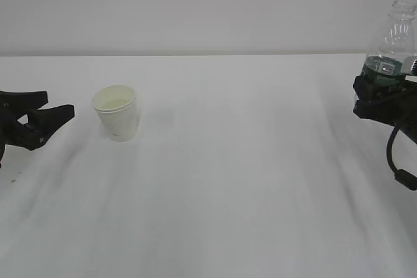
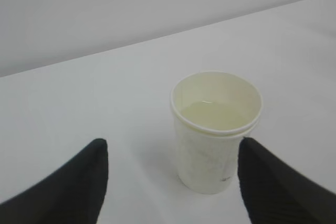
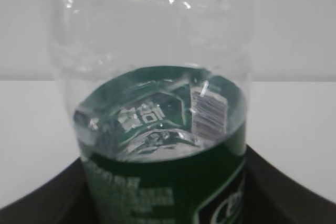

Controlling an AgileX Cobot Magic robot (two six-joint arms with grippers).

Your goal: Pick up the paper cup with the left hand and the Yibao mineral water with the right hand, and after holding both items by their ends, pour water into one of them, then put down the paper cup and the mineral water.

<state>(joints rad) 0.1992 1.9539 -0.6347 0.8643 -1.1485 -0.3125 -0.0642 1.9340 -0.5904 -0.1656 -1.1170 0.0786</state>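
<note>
One small white tapered paper cup [image 1: 117,113] with a rolled rim and a pale cream interior is seen standing upright on the plain white worktop [image 1: 247,180]. A shallow layer of pale liquid is visible inside the cup in the left wrist view [image 2: 216,129], and a faint vertical seam is seen on the inner wall.

One small clear ribbed plastic mineral water bottle [image 1: 391,47] with a dark green label band is located far to the right of the cup, at the right edge of the exterior view. No cap is seen on its neck. In the right wrist view the bottle [image 3: 157,129] fills the frame; white characters and a barcode panel are visible through the clear wall, printed on the green band.

Two black pincers are counted. The left pincer [image 1: 40,114] is positioned just to the left of the cup, with its jaws spread wide and nothing held; in the left wrist view the two black fingertips [image 2: 79,182] are seen on either side of the cup, apart from it. The right pincer [image 1: 384,99] is clamped around the bottle at the label band.

The bottle top is cropped by the frame in the right wrist view. Both arms are cut off at the frame edges. The bottle base is hidden by the right pincer, so contact with the worktop cannot be determined.
</note>
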